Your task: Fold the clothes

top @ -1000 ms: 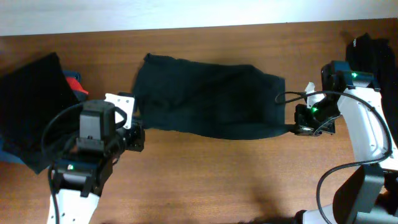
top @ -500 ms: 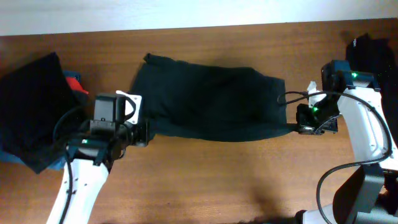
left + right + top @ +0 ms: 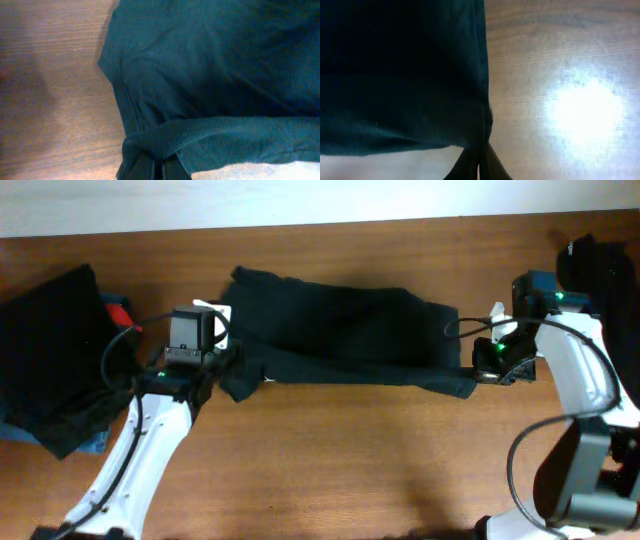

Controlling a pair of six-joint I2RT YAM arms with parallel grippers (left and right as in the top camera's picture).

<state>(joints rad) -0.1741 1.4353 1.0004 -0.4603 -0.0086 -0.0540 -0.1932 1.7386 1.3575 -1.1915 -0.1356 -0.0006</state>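
While both arms reach in from near side of table (image 3: pixel 340 470), left arm stretches long and diagonal, right arm bends at elbow beside cloth's right end. Left gripper (image 3: pixel 230 376) clamped tight on near-left corner of black shirt (image 3: pixel 340 330); right gripper (image 3: pixel 480 376) pinched closed on near-right corner. Shirt spread mid-table, near hem taut between grippers. Versus one second ago: left gripper farther from near edge, hem drawn over shirt body.

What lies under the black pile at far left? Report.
Under the black pile, a blue piece shows at the lower edge and a red bit at the right. The rest underneath is covered.
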